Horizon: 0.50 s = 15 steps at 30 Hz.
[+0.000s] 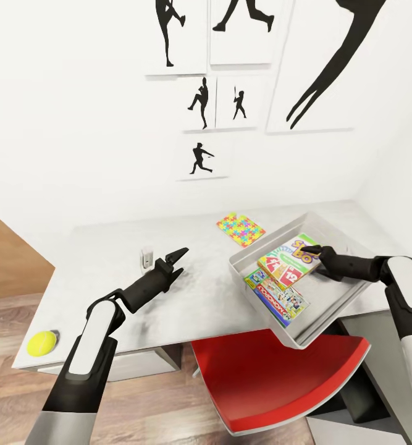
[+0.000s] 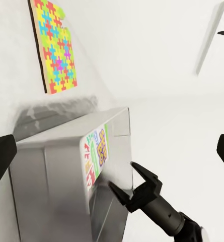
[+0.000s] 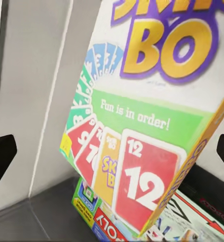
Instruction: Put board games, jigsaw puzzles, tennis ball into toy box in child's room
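The toy box [image 1: 269,240] sits at the right of the table [image 1: 107,247], its near corner jutting past the front edge. Inside, the Skip-Bo board game [image 1: 289,259] lies tilted on the Monopoly box [image 1: 281,298]. My right gripper [image 1: 314,252] hovers open at the Skip-Bo's far edge; from the left wrist its spread fingers [image 2: 142,174] show beside the box [image 2: 94,156]. A jigsaw puzzle [image 1: 240,228] lies flat behind the toy box. The tennis ball [image 1: 42,342] rests at the table's front left corner. My left gripper [image 1: 178,258] is open above mid-table, holding nothing.
A red-seated chair [image 1: 273,377] is tucked under the table below the toy box. A small pale object [image 1: 147,257] stands on the table beside my left gripper. The white wall with black baseball silhouettes [image 1: 199,102] runs behind the table. Wood floor [image 1: 8,272] lies to the left.
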Tool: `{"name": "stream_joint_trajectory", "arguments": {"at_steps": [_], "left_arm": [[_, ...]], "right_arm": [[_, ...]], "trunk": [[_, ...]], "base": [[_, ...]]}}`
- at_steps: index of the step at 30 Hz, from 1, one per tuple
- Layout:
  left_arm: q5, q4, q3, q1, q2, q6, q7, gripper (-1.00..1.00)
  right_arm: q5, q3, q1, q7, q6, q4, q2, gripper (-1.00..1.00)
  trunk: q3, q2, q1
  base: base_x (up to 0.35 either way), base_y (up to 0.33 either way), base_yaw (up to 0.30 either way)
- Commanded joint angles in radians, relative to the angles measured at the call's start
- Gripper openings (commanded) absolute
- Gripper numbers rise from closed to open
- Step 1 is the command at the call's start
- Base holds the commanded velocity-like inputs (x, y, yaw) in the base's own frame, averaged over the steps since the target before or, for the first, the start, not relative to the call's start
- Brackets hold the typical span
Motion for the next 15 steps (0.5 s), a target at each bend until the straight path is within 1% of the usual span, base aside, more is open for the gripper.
{"name": "stream_joint_trajectory", "arguments": {"at_steps": [1, 2, 7, 10, 12, 13, 15], "left_arm": [[0.004, 0.000, 0.001, -0.001, 0.000, 0.004, 0.001, 1.00], [0.004, 0.000, 0.001, -0.001, 0.000, 0.004, 0.001, 1.00], [0.004, 0.000, 0.001, -0.001, 0.001, 0.005, 0.003, 1.00], [0.004, 0.000, 0.001, -0.001, 0.001, 0.005, 0.003, 1.00], [0.004, 0.000, 0.001, -0.001, 0.001, 0.006, 0.002, 1.00], [0.004, 0.000, 0.001, -0.001, 0.001, 0.006, 0.002, 1.00], [0.004, 0.000, 0.001, -0.001, 0.002, 0.007, 0.001, 1.00]], "right_arm": [[-0.010, -0.002, 0.007, -0.015, 0.003, -0.020, 0.000, 1.00], [-0.010, -0.002, 0.007, -0.015, 0.003, -0.020, 0.000, 1.00], [-0.009, -0.005, 0.031, -0.028, 0.003, -0.085, -0.005, 1.00], [-0.010, -0.005, 0.036, -0.030, 0.003, -0.097, -0.009, 1.00], [-0.012, -0.006, 0.043, -0.034, 0.003, -0.119, -0.021, 1.00], [-0.012, -0.006, 0.043, -0.034, 0.003, -0.119, -0.021, 1.00], [-0.015, -0.006, 0.052, -0.036, 0.003, -0.145, -0.035, 1.00]], "trunk": [[-0.002, -0.002, 0.001], [-0.002, -0.002, 0.001], [-0.002, -0.002, 0.001], [-0.002, -0.002, 0.001], [-0.002, -0.002, 0.001], [-0.002, -0.002, 0.001], [-0.002, -0.002, 0.001]], "base": [[0.000, 0.000, 0.000], [0.000, 0.000, 0.000], [0.000, 0.000, 0.000], [0.000, 0.000, 0.000], [0.000, 0.000, 0.000], [0.000, 0.000, 0.000], [0.000, 0.000, 0.000]]}}
